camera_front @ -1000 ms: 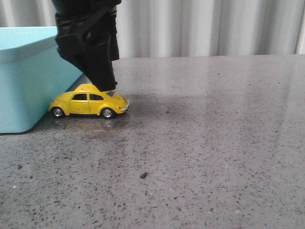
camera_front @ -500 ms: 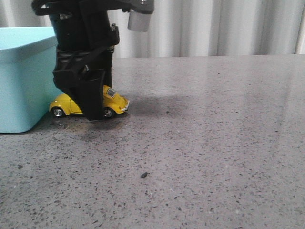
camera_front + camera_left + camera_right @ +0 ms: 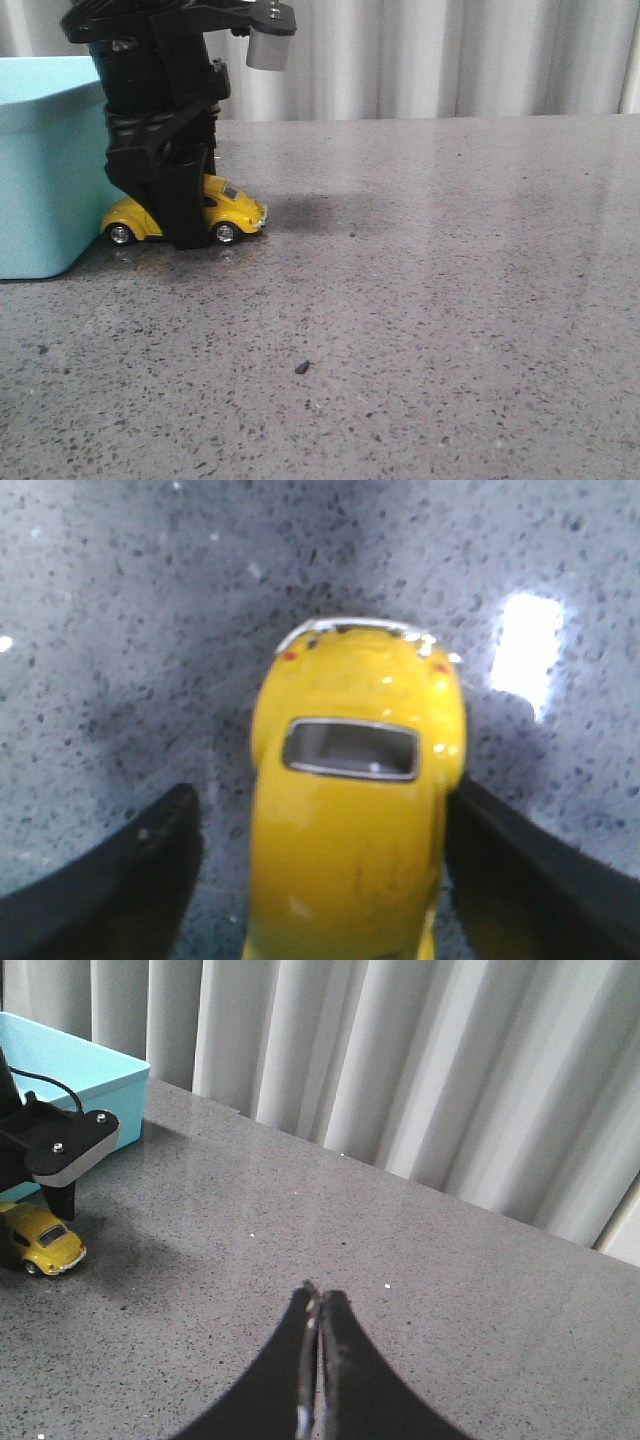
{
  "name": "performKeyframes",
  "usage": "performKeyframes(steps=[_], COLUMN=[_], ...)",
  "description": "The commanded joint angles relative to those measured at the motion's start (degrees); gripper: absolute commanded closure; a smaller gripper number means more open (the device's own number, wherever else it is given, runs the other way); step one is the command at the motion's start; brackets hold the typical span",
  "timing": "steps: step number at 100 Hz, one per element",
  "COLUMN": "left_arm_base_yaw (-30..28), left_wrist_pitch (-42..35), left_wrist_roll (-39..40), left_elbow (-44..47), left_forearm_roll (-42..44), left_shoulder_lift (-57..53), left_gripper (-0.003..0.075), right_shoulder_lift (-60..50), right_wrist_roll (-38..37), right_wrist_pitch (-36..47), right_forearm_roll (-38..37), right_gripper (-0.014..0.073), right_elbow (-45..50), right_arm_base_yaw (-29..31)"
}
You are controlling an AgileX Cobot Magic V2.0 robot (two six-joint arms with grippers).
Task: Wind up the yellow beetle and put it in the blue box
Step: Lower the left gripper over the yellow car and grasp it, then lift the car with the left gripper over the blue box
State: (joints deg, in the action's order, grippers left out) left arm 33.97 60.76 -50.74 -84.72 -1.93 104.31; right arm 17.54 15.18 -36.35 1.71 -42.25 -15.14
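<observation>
The yellow beetle (image 3: 232, 209) is parked on the grey worktop (image 3: 450, 280) just beside the blue box (image 3: 45, 160). It is straddled by the left end effector (image 3: 320, 880), fingers spread, gaps visible. The right end effector (image 3: 317, 1360) is pressed together, well apart from the box.

Between my black left fingers (image 3: 120, 880) sits the glossy yellow beetle (image 3: 355, 810), its window dark with a silver rim. Beside it stands the pale turquoise blue box (image 3: 45, 170). Under my fingers, the table (image 3: 450, 300) is grey, speckled black.
</observation>
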Motion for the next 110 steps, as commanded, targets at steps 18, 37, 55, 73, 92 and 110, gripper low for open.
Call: performKeyframes(steps=[18,37,55,73,92,110], left_arm_base_yaw=[0.03,0.03,-0.07,-2.54,-7.45,-13.72], left_wrist_pitch=[-0.68,0.28,-0.33,0.21,7.17,11.02], left_wrist_roll=[0.04,0.04,0.04,7.47,12.42,17.94], left_elbow=[-1.98,-6.17,-14.29,-21.89,-24.66,-24.66], left_forearm_roll=[-3.10,-7.67,-7.02,-1.84,2.90,3.04], left_shoulder_lift=[-1.95,-3.34,-6.18,-8.44,-9.14,-9.14], left_gripper=[0.0516,0.0643,0.0681,0.0681,0.0681,0.0681], right_shoulder_lift=[0.59,0.59,0.59,0.59,0.59,0.59], right_wrist_roll=[0.47,0.47,0.47,0.47,0.47,0.47], right_wrist_pitch=[4.33,4.33,4.33,4.33,4.33,4.33], right_forearm_roll=[0.09,1.92,2.00,2.00,2.00,2.00], right_gripper=[0.0635,0.0635,0.0635,0.0635,0.0635,0.0635], right_elbow=[-1.21,-1.21,-1.21,-1.21,-1.21,-1.21], right_arm_base_yaw=[-0.05,-0.05,-0.05,-0.05,-0.05,-0.05])
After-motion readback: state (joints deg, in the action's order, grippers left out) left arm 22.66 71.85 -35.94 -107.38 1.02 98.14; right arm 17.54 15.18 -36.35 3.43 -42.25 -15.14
